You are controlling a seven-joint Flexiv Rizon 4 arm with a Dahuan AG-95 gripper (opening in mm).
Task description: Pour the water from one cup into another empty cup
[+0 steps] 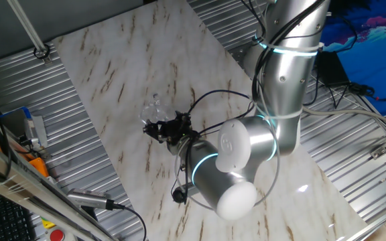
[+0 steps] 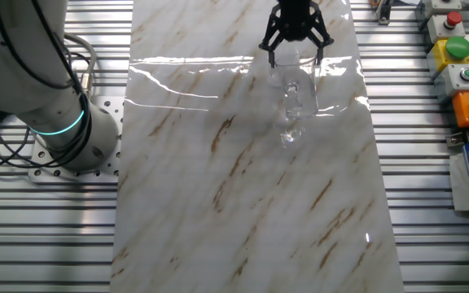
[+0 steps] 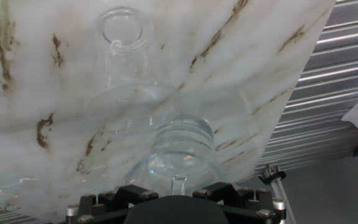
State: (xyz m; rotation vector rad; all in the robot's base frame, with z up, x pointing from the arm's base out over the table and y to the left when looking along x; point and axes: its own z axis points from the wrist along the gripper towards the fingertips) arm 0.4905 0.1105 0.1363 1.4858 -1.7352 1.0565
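My gripper (image 3: pixel 178 186) is shut on the larger clear tumbler (image 3: pixel 179 149), with black fingers on either side of its thick base. The hand view is tilted, and the tumbler's mouth points toward the smaller clear cup (image 3: pixel 129 68) just ahead on the marble board. Clear water is barely visible inside the tumbler. In the other fixed view the gripper (image 2: pixel 295 50) holds the tumbler (image 2: pixel 291 69) at the board's far end, with the smaller cup (image 2: pixel 298 102) just in front. In one fixed view the gripper (image 1: pixel 163 128) is beside the small cup (image 1: pixel 155 106).
The marble board (image 2: pixel 218 179) lies on a ribbed metal table. The robot base (image 2: pixel 55 122) with cables stands to the left. A control box with coloured buttons (image 2: pixel 456 49) is at the right edge. An orange tool (image 1: pixel 32 161) lies off the board.
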